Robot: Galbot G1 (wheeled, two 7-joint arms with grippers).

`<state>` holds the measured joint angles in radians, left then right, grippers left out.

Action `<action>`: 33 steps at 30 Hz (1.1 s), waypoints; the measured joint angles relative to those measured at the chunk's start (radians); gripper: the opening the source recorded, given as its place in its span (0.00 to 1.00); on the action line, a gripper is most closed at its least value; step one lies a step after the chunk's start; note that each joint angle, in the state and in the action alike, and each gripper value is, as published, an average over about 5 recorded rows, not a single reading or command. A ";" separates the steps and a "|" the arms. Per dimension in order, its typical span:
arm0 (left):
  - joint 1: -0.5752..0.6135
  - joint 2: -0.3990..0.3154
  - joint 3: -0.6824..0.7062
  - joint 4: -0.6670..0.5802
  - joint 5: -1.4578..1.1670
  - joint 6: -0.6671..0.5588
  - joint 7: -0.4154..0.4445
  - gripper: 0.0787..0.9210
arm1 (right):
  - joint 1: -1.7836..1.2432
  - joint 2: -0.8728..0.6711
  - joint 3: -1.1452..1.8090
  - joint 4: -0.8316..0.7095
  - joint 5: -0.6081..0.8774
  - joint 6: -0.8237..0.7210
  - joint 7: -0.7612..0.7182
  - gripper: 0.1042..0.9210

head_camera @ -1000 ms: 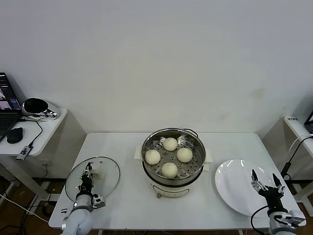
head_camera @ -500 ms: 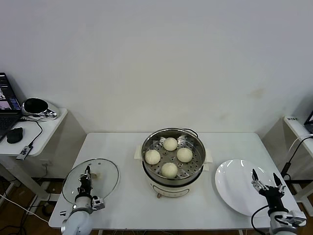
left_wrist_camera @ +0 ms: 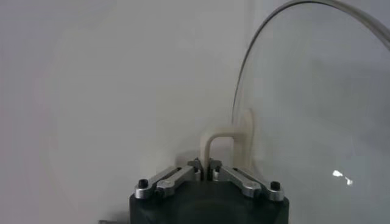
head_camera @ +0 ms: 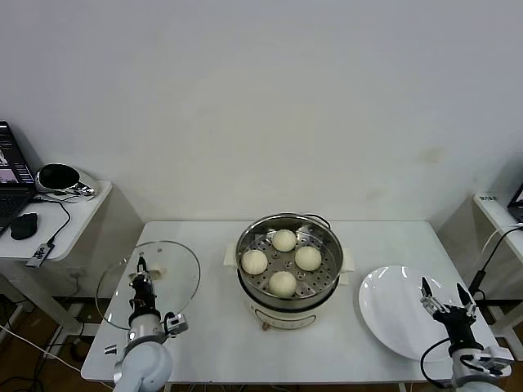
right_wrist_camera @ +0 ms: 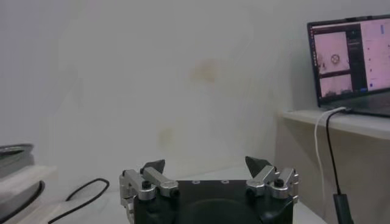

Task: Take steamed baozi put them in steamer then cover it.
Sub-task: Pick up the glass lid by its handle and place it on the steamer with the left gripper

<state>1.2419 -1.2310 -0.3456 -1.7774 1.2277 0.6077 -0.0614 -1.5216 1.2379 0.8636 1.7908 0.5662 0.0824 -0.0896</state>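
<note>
- Four steamed baozi (head_camera: 283, 261) sit on the perforated tray inside the steamer (head_camera: 290, 269), which stands open at the middle of the white table (head_camera: 212, 327), slightly toward its far side.
- One cover (head_camera: 149, 282) is at the table's left, lifted and held roughly flat (its metal rim overhangs the table's left edge in the head view), well apart from the steamer.
- Its cream-white handle (left_wrist_camera: 218, 146) is pinched by the left gripper (left_wrist_camera: 204, 171), whose fingers (left_wrist_camera: 172, 178) are clenched tight on the handle's loop; the glass curves away beside it in the left wrist view.
- At the near right corner the right gripper (head_camera: 447, 300) waits with its jaws spread wide and nothing between them, over the near edge of a flat white plate (head_camera: 392, 302).
- Left of the table stands a side desk (head_camera: 69, 220) carrying a laptop (head_camera: 12, 175), a black mouse (head_camera: 24, 225) and a dark rounded object with cables.
</note>
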 measured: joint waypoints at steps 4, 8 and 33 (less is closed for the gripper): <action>-0.009 -0.051 -0.006 -0.070 0.067 0.051 0.055 0.06 | -0.004 0.000 -0.006 0.001 -0.012 -0.007 0.000 0.88; -0.024 -0.101 -0.008 -0.125 0.130 0.087 0.112 0.06 | -0.005 0.000 -0.009 -0.001 -0.024 -0.012 0.001 0.88; -0.252 -0.325 0.305 -0.102 0.277 0.129 0.304 0.06 | 0.016 0.057 -0.046 -0.054 -0.088 -0.023 0.007 0.88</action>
<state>0.9895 -1.5565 -0.0407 -1.8797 1.5051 0.7367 0.2422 -1.5052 1.2953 0.8171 1.7373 0.4778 0.0598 -0.0827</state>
